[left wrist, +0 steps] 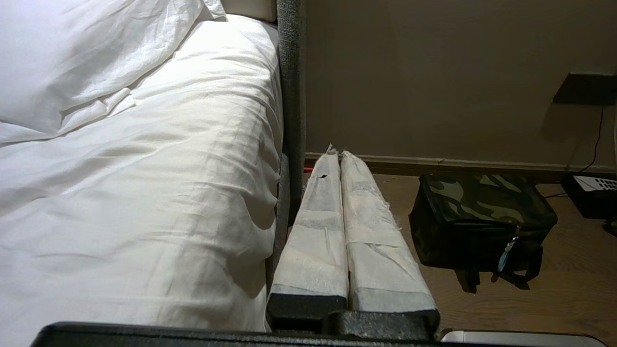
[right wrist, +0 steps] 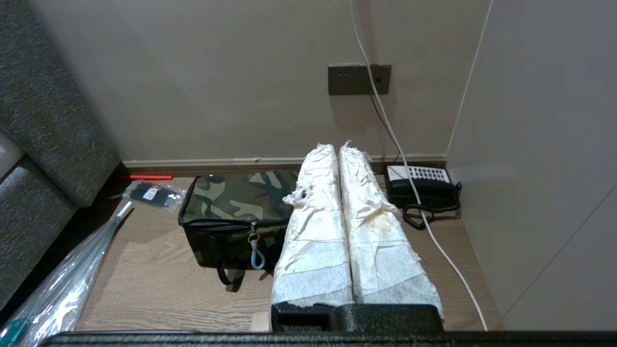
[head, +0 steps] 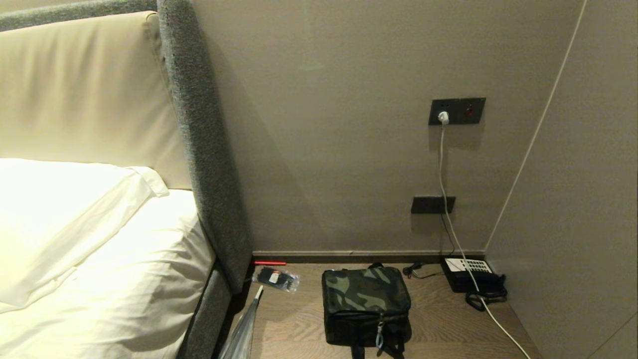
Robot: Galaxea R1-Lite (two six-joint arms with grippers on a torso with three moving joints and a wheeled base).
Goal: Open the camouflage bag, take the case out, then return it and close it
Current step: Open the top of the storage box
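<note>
Evidently nothing has begun: the boxy green-brown-black camouflage bag [head: 365, 304] sits zipped on the wooden bedside surface [head: 438, 319], case presumably inside, while the left gripper [left wrist: 336, 156] and right gripper [right wrist: 332, 149] hang back, cloth-wrapped fingers pressed together, empty.

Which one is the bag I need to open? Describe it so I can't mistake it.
On the wooden floor between the bed and the side wall, the camouflage bag sits mid-surface. It is boxy, with a zipper pull hanging in front, unlike the small clear packet and the black telephone.
</note>
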